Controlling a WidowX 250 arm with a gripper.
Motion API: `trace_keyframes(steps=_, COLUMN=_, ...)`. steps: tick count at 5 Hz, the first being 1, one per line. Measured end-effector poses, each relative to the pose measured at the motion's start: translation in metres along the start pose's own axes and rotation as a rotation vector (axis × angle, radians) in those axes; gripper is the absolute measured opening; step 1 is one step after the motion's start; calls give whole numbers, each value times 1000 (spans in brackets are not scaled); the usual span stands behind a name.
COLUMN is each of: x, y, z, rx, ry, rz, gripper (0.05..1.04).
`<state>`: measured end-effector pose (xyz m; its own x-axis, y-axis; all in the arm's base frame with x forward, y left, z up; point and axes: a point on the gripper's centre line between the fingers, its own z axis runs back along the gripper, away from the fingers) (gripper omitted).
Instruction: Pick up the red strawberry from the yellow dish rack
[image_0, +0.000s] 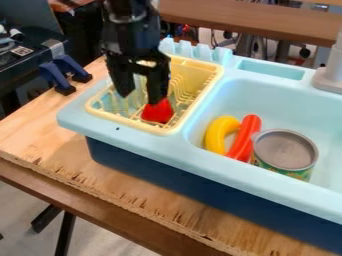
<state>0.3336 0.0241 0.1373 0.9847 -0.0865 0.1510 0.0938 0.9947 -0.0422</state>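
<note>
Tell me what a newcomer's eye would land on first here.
Probably the black claw, hanging over the pale yellow rack, and the bright red object in the rack by its fingertips. Next, likely the curved yellow piece and long orange-red piece lying beside the can in the light-blue sink.

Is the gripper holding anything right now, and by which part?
Nothing looks held: the gripper is open, one fingertip at the top of the red piece in the yellow rack; touching or not, I can't tell.
</note>
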Motion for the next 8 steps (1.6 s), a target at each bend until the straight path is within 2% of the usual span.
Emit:
trace_keyframes(steps=1, x=2, y=-2, z=-15, rx=2, ry=31, rz=-16, gripper=1001)
trace_keyframes(steps=2, x=9, y=-3, z=-29, rx=5, ry=18, rz=-20, gripper=1001)
trace_keyframes(steps=3, x=10, y=-6, z=-32, rx=13, ry=21, rz=-29, gripper=1001)
trace_keyframes(steps=4, x=11, y=-7, z=-37, rx=25, ry=25, rz=-11, gripper=946)
trace_keyframes(steps=5, x=11, y=-9, z=-32, rx=20, ry=-1, rz=-10, gripper=774)
trace_keyframes(steps=6, x=9, y=-18, z=-22, rx=-22, ry=-11, rz=-32, gripper=772)
trace_keyframes(steps=7, x=20, y=-21, z=1, rx=-58, ry=-52, rz=-55, gripper=771)
trace_keyframes(steps=8, x=40, y=-37, z=25, rx=-63, ry=-34, rz=-101, gripper=771)
